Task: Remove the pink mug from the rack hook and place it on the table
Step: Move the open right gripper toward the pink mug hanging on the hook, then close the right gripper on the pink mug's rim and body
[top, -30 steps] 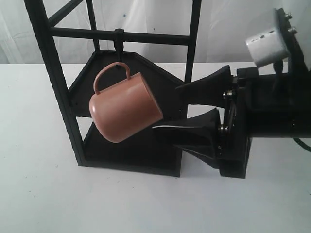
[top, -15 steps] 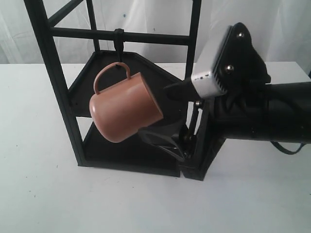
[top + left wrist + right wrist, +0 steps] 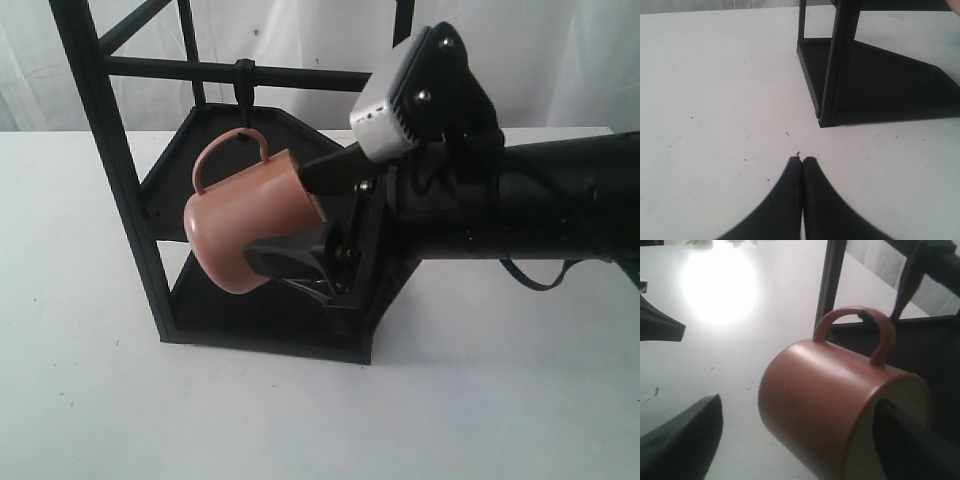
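Hanging by its thin loop handle [image 3: 230,150] from the rack hook [image 3: 243,95] under the black crossbar [image 3: 300,75], the pink mug [image 3: 245,225] tilts with its cream-white mouth turned toward the right arm, clear of the table [image 3: 100,400] and above the rack's lower shelf [image 3: 260,320]. It looks rigid, light and matte, so the wall should not give and should offer fair friction. It hangs freely on the hook, though, so a nudge would probably set it swinging.

The right gripper [image 3: 278,218] is spread wide at the mouth end. In the right wrist view one finger [image 3: 910,445] sits across the opening and the other [image 3: 682,440] lies outside the body, with nothing pinched yet; whether either touches the mug cannot be told. Pinching the wall at the rim seems the natural hold, followed by a lift to slip the handle off the hook's curve.

The left gripper [image 3: 802,162] is pressed closed and empty, low over the table near a corner of the rack's base [image 3: 820,122].
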`<state>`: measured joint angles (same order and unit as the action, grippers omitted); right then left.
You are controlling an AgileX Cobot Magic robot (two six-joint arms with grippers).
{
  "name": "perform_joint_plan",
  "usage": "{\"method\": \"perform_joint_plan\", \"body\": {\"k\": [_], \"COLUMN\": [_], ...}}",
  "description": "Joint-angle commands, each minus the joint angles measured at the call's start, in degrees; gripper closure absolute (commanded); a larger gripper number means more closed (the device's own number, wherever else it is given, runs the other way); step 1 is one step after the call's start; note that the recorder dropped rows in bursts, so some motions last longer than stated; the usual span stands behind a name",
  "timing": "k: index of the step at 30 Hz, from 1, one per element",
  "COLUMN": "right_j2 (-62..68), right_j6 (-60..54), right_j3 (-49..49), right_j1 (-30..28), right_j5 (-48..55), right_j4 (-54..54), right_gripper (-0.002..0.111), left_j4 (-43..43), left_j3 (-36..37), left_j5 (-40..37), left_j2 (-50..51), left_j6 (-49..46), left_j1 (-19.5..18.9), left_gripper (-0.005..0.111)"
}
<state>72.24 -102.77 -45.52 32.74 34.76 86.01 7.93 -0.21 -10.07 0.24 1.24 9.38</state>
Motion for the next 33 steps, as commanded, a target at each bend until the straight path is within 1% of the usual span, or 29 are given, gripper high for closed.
{"method": "perform_joint_plan", "body": {"k": [1, 8, 11, 16, 19, 20, 26, 33], "right_j2": [1.0, 2.8, 2.8, 2.8, 2.8, 2.8, 3.9, 4.6], "right_j6": [-0.4, -0.4, -0.4, -0.4, -0.4, -0.4, -0.4, -4.4], "right_j3": [-0.4, -0.4, -0.7, -0.7, -0.7, -0.7, -0.7, -0.7], "right_j1": [1.6, 5.2, 7.1, 7.3, 7.5, 7.9, 7.9, 7.9], "right_j5": [0.6, -4.0, -6.8, -6.7, -6.5, -6.7, -6.8, -7.3], "right_j4": [0.7, 0.7, 0.7, 0.7, 0.7, 0.7, 2.0, 5.6], "right_gripper": [0.032, 0.032, 0.038, 0.038, 0.048, 0.049, 0.049, 0.049], "left_j4": [0.2, 0.2, 0.2, 0.2, 0.2, 0.2, 0.2, 0.2], "left_j3": [0.2, 0.2, 0.2, 0.2, 0.2, 0.2, 0.2, 0.2], "left_j5": [0.2, 0.2, 0.2, 0.2, 0.2, 0.2, 0.2, 0.2], "left_j2": [-0.2, -0.2, -0.2, -0.2, -0.2, -0.2, -0.2, -0.2], "left_j6": [0.0, 0.0, 0.0, 0.0, 0.0, 0.0, 0.0, 0.0], "left_j1": [-0.2, -0.2, -0.2, -0.2, -0.2, -0.2, -0.2, -0.2], "left_gripper": [0.107, 0.107, 0.107, 0.107, 0.107, 0.107, 0.107, 0.107]}}
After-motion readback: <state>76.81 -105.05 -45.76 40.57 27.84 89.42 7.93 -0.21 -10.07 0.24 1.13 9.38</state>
